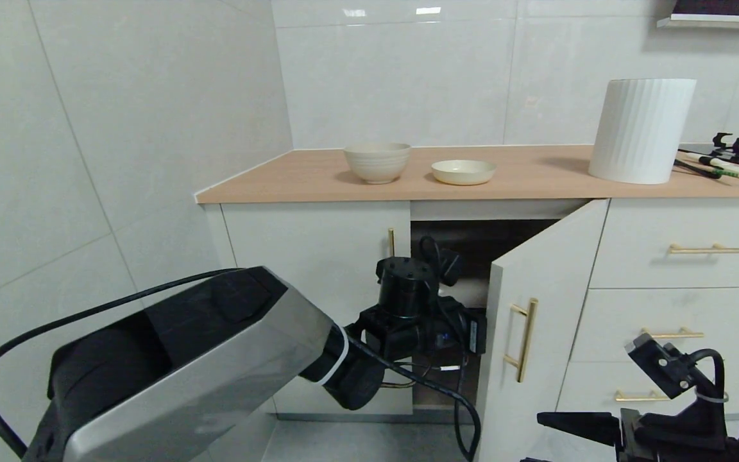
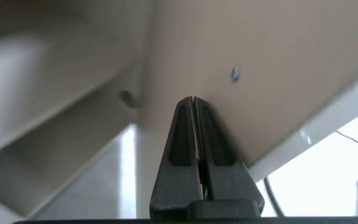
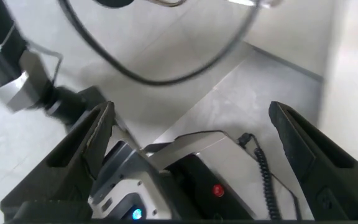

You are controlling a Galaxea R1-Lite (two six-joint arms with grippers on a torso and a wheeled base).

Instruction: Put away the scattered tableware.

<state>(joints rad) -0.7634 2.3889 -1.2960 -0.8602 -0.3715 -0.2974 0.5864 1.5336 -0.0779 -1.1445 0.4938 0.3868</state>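
Closest to us, down at 5 o'clock in the head view, the right gripper [image 3: 191,112] hangs low over the floor. Its fingers are spread wide with nothing in them. We think it is just waiting for its turn to grab a dish.

A bit farther, the left arm comes from 7 o'clock and goes into the open cupboard [image 1: 466,244] in the middle. The left gripper [image 2: 192,102] has its fingers pressed tight together, holding nothing, close to a flat tan board with a small screw. We guess it is shut like that to push, not to grab. The cupboard door [image 1: 549,308] swings out toward us, so there is room inside for the dishes.

Farther back, near 12 o'clock, the bowl [image 1: 377,162] and the little plate [image 1: 464,171] sit side by side on the counter [image 1: 536,173], not touching (nobody has picked them up yet). At 2 o'clock stands a tall white jar [image 1: 642,128].

We can read no words or labels anywhere.
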